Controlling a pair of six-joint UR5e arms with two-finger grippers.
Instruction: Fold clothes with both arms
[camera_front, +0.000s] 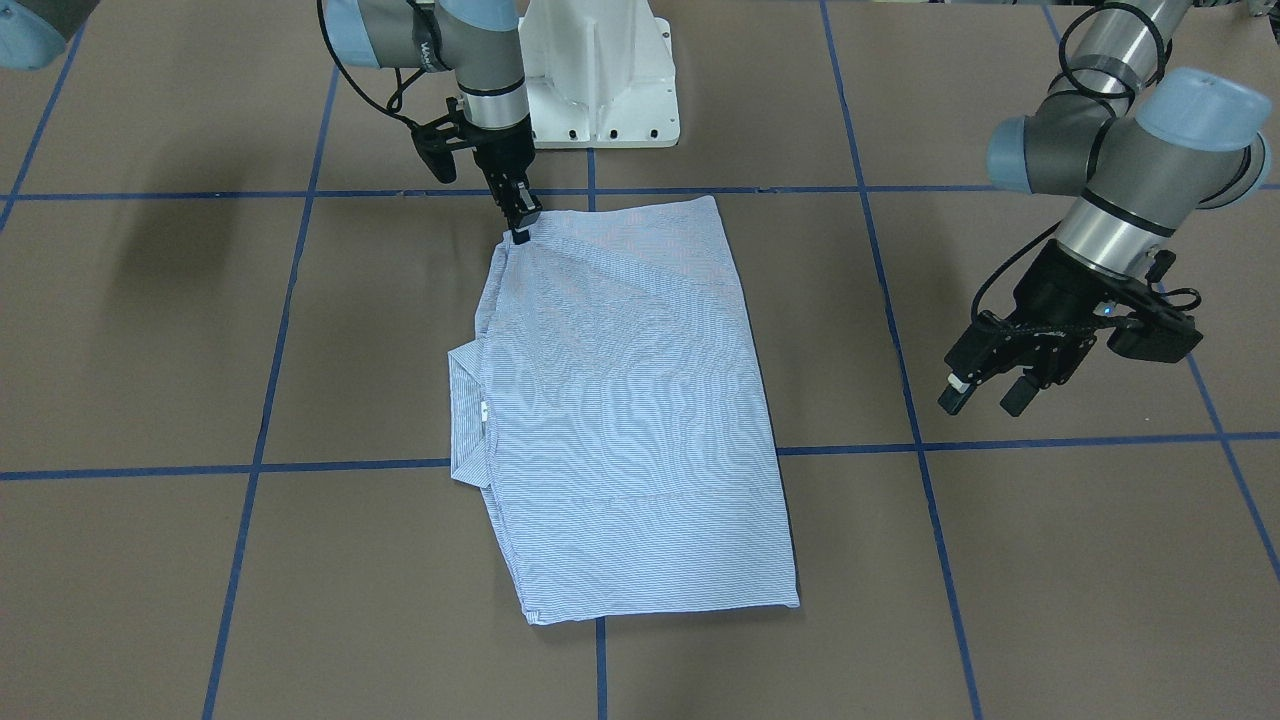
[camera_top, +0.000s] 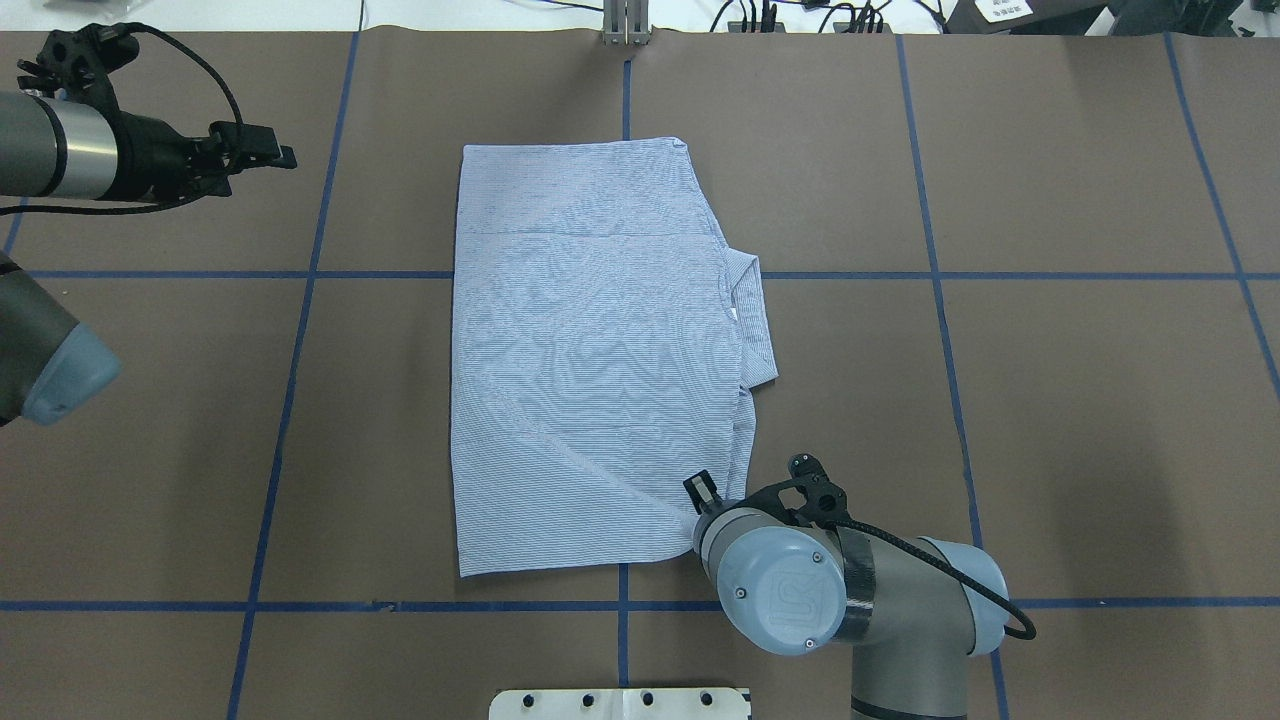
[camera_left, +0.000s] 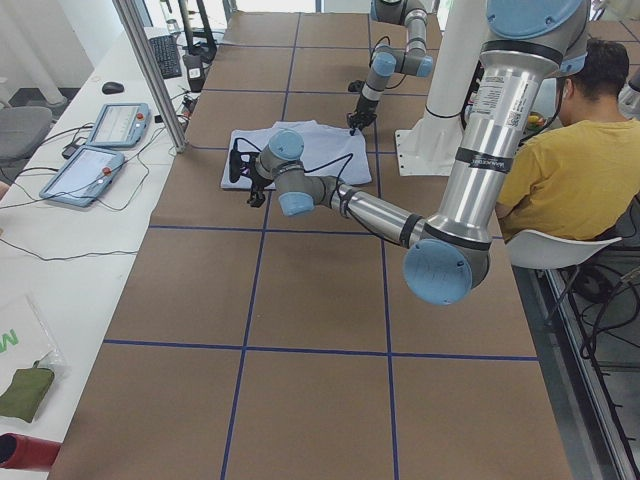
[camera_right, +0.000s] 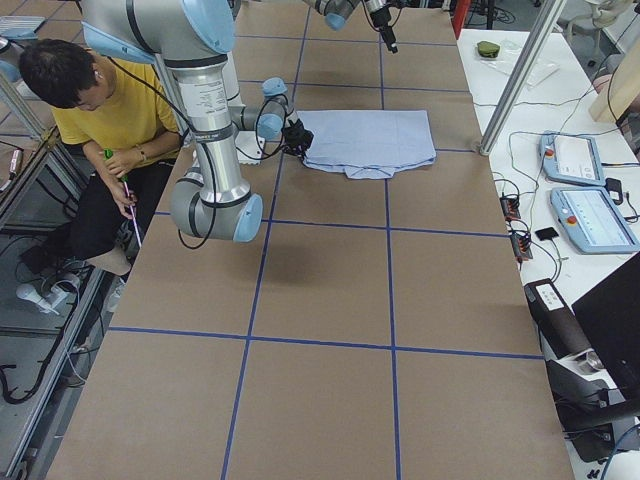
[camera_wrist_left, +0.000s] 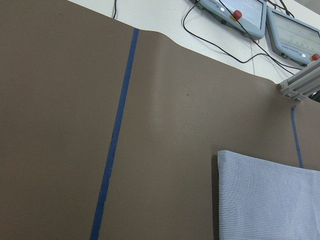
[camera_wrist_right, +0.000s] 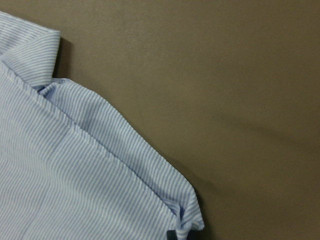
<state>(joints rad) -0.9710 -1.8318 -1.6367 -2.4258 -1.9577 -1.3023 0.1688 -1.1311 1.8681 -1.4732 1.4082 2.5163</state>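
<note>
The light blue-and-white striped shirt (camera_front: 620, 400) (camera_top: 590, 350) (camera_right: 370, 140) lies folded into a rectangle on the brown table. Its collar (camera_front: 465, 420) (camera_top: 750, 320) sticks out at one side. My right gripper (camera_front: 520, 228) points down at the shirt's corner nearest the robot base and is shut on the fabric there. Creases fan out from that corner. The right wrist view shows the bunched corner (camera_wrist_right: 185, 220). In the overhead view this gripper's fingers show past the right wrist. My left gripper (camera_front: 985, 397) (camera_top: 285, 148) hangs open above bare table, well off the shirt's hem side. The left wrist view catches one shirt corner (camera_wrist_left: 270, 200).
The white pedestal base (camera_front: 600, 70) stands just behind the shirt. Blue tape lines (camera_top: 620, 605) divide the table. A seated person in a yellow top (camera_left: 570, 160) (camera_right: 110, 110) is beside the robot. Control tablets (camera_right: 580, 190) and an aluminium post (camera_left: 150, 70) are at the far edge.
</note>
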